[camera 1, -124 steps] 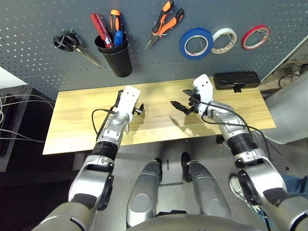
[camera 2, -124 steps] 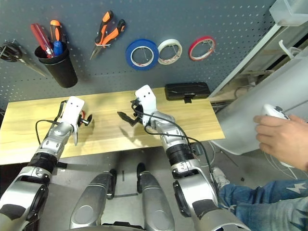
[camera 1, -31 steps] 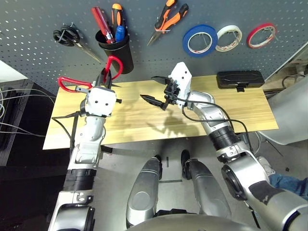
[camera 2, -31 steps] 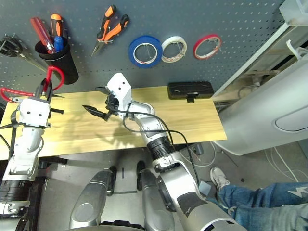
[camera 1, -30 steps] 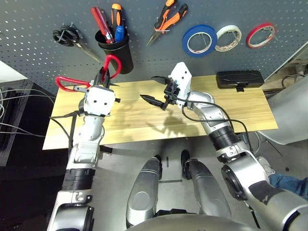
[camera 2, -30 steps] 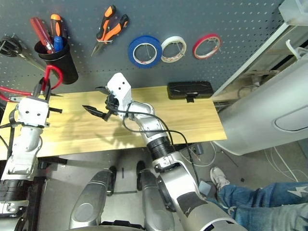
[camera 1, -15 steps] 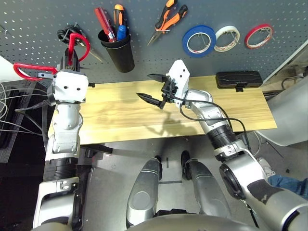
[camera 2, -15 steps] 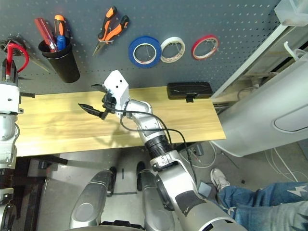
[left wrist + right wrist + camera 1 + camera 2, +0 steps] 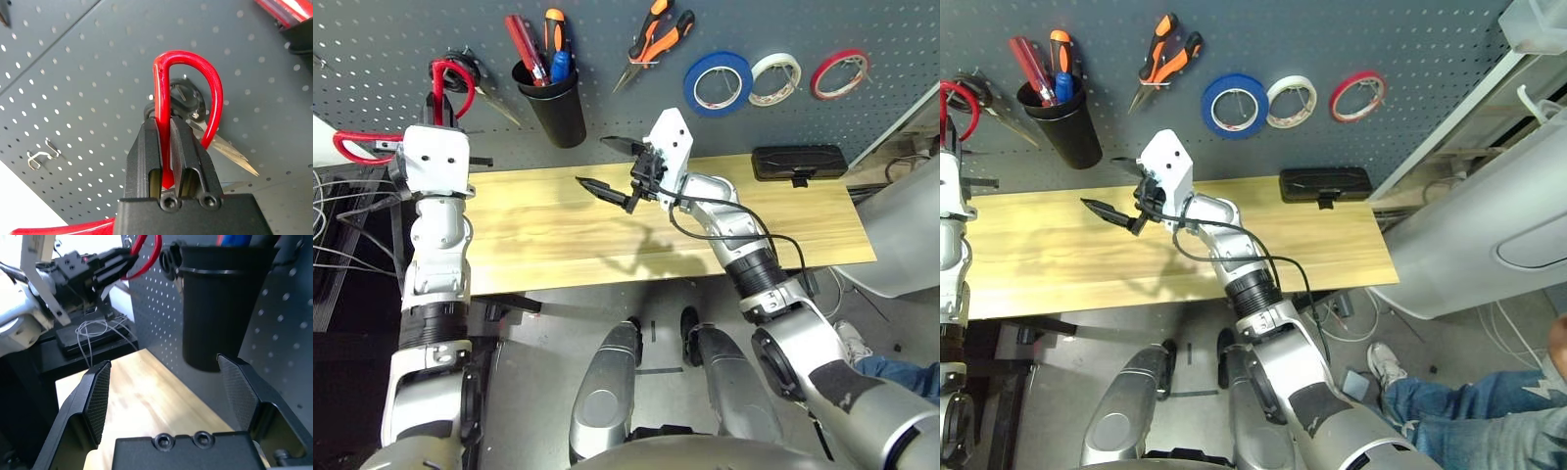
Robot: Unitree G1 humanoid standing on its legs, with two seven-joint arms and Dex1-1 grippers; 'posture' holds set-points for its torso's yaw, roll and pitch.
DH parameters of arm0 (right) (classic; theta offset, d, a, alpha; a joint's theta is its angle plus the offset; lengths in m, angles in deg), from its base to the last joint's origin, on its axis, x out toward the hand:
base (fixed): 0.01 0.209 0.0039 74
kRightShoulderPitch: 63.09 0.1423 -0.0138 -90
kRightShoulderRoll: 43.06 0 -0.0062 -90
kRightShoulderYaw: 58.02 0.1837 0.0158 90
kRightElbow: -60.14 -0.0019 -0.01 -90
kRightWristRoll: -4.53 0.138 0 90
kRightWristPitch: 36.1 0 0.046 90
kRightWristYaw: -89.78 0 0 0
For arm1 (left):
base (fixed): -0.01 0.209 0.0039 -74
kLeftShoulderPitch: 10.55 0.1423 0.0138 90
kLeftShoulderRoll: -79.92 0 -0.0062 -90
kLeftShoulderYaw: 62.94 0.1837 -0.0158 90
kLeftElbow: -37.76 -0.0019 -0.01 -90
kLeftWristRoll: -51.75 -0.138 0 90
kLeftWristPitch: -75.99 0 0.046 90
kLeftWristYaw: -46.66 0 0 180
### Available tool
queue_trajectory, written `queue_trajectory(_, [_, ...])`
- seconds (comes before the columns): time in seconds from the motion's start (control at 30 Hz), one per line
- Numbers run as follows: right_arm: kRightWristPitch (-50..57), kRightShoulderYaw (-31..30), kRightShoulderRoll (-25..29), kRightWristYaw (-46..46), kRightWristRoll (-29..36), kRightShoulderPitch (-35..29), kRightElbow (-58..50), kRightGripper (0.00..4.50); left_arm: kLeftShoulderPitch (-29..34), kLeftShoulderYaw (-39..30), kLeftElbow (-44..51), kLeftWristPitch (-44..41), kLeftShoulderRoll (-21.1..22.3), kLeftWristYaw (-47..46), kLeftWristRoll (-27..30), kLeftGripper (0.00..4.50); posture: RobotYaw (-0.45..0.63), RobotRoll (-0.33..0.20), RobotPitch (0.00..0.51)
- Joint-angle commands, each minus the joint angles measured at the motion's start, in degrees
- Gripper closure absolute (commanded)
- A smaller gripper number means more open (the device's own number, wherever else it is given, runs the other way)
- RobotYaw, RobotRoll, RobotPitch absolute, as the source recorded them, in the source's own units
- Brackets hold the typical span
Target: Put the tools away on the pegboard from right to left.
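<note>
My left gripper [image 9: 435,116] is shut on the red-handled scissors [image 9: 453,80] and holds them up against the pegboard [image 9: 607,24] at its far left, right over the black-handled scissors [image 9: 494,106]. In the left wrist view the fingers [image 9: 146,147] clamp one red handle loop [image 9: 215,98]; the other handle [image 9: 360,145] sticks out to the left. My right gripper [image 9: 604,166] stands open and empty above the table, below the black cup [image 9: 555,106]. On the board hang the pliers [image 9: 653,39] and the blue tape roll [image 9: 717,83]; the blue-handled screwdriver [image 9: 559,66] stands in the cup.
White tape [image 9: 771,78] and red tape [image 9: 834,73] hang at the board's right. A black case [image 9: 796,162] lies at the back right of the wooden table [image 9: 558,235]. An empty metal hook [image 9: 41,155] sits on the board beside the scissors.
My left arm has lifted the red scissors from over the table up and left to the pegboard beside the black scissors. The open right gripper has drifted left and slightly up.
</note>
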Motion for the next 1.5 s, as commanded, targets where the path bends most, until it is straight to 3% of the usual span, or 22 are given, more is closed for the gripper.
queue_trajectory(0.03, [-0.5, -0.3, -1.3, -0.1, 0.8, 0.4, 0.1, 0.00, 0.3, -1.3, -1.3, 0.4, 0.3, -0.7, 1.1, 4.39, 0.18, 0.000, 0.253])
queue_trajectory(0.43, [-0.4, -0.7, -1.0, 0.4, 1.0, 0.3, 0.1, 0.00, 1.8, -1.1, 0.9, 3.7, 0.0, -1.4, 1.3, 4.39, 0.18, 0.000, 0.260])
queue_trajectory(0.67, [-0.4, -0.7, -1.2, 0.0, 1.3, 0.8, 0.6, 0.00, 0.7, -3.1, -2.4, 2.6, 0.2, -2.3, 3.6, 4.39, 0.18, 0.000, 0.260])
queue_trajectory(1.13, [-0.7, -0.6, -0.9, -0.7, 1.1, 0.9, 1.1, 0.00, -3.6, -2.0, -10.3, 2.8, 1.0, -0.1, 5.2, 4.39, 0.17, 0.000, 0.249])
queue_trajectory(1.5, [-2.4, 0.8, -0.1, -4.4, 0.3, 1.8, 3.5, 0.00, -11.1, 2.1, -19.6, 1.9, 1.1, 7.3, 5.7, 4.39, 0.17, 0.000, 0.236])
